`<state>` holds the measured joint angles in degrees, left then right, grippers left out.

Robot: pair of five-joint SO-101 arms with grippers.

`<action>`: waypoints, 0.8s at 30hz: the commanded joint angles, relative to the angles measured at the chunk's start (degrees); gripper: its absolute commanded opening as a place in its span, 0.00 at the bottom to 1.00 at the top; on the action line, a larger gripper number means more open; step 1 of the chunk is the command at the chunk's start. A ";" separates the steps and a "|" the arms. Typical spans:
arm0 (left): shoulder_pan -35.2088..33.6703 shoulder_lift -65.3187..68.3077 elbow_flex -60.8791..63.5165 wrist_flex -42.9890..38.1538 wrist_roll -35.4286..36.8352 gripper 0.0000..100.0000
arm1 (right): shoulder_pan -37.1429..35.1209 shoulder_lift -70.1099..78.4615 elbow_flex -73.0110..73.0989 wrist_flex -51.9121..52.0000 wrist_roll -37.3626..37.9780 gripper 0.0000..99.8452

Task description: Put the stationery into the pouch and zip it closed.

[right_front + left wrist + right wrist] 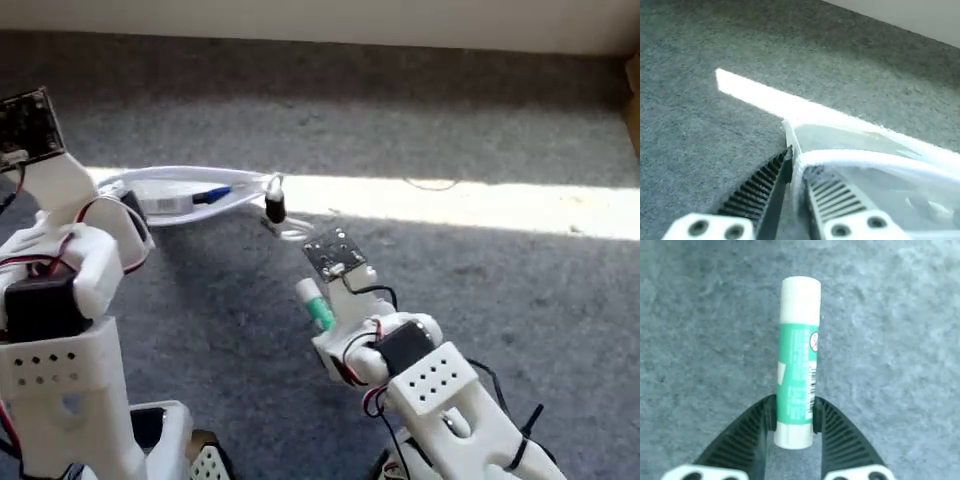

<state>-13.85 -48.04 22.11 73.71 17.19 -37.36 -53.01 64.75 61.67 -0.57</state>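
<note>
High view first: the grey, carpet-like desk (480, 110) runs the full width, with a bright strip of light (480, 205) cutting across its middle. Two white arms are up front, the left arm (60, 300) at the near left corner and the right arm (430, 390) coming in from the near right corner.

Over to the clear pouch (180, 195): it is held up toward the left edge of the desk, right over that light strip, with a blue pen (212, 195) visible through its wall. A small dark tab (273, 205) sits at the pouch's end nearest the desk's middle; what exactly it is, I cannot tell.

Left wrist view now, and the left hand (796, 167) is clenched on the pouch's white rim (875, 160), toothed fingers pinching it from both sides.

Right wrist view: the right hand (792, 415) is clamped around the lower end of a green-and-white glue stick (797, 355), white cap pointing away from the hand. From above, that glue stick (315, 303) hangs near the desk's middle, apart from the pouch.
</note>
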 commanded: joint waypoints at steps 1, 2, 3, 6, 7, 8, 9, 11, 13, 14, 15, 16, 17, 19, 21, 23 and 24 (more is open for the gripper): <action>4.26 -1.80 -4.09 -1.76 0.35 0.01 | 5.67 -3.82 1.36 0.57 0.62 0.00; 4.35 -1.71 -3.91 -1.76 0.35 0.01 | 7.16 -4.09 1.80 0.57 0.70 0.01; 4.35 -1.71 -3.74 -1.76 0.35 0.01 | 8.48 -4.00 1.98 0.57 1.14 0.01; 4.44 -1.71 -3.47 -1.32 0.35 0.01 | 10.95 -2.86 2.42 0.57 5.45 0.01; 4.44 -1.80 -2.95 -1.32 0.26 0.01 | 11.65 -2.15 2.42 0.57 5.89 0.01; 4.44 -1.89 -2.42 -1.32 0.18 0.01 | 12.18 -1.36 2.42 0.57 5.89 0.01; 4.44 -1.89 -1.80 -1.41 -0.44 0.01 | 12.44 -0.48 2.33 0.57 5.89 0.01; 4.44 -1.89 -0.13 -1.76 -1.49 0.01 | 12.44 1.54 2.15 0.57 5.98 0.01; 4.35 -2.07 1.80 -1.76 -1.58 0.01 | 12.35 3.65 1.98 0.48 5.98 0.01; 4.26 -2.24 2.51 -1.76 -1.58 0.01 | 12.35 4.70 1.89 0.48 5.89 0.01; 4.26 -2.24 3.21 -1.76 -1.67 0.01 | 12.35 5.76 1.89 0.48 5.89 0.01; 4.26 -2.33 3.65 -1.85 -1.67 0.01 | 12.35 6.90 1.89 0.48 5.89 0.02; 4.26 -2.33 4.09 -1.85 -1.67 0.01 | 12.35 7.96 1.89 0.48 5.89 0.04; 4.18 -2.33 4.88 -1.85 -1.67 0.01 | 12.35 10.15 1.89 0.57 5.80 0.10; 4.18 -2.33 5.76 -1.85 -1.67 0.01 | 12.35 11.91 1.80 0.57 5.80 0.14; 4.09 -2.33 6.37 -1.85 -1.67 0.01 | 12.26 12.79 1.71 0.22 5.80 0.15; 4.09 -2.33 6.46 -1.85 -1.67 0.01 | 12.18 12.97 0.92 0.22 5.80 0.15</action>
<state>-10.51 -49.36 28.62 73.36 15.96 -25.58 -40.53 67.65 61.93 4.88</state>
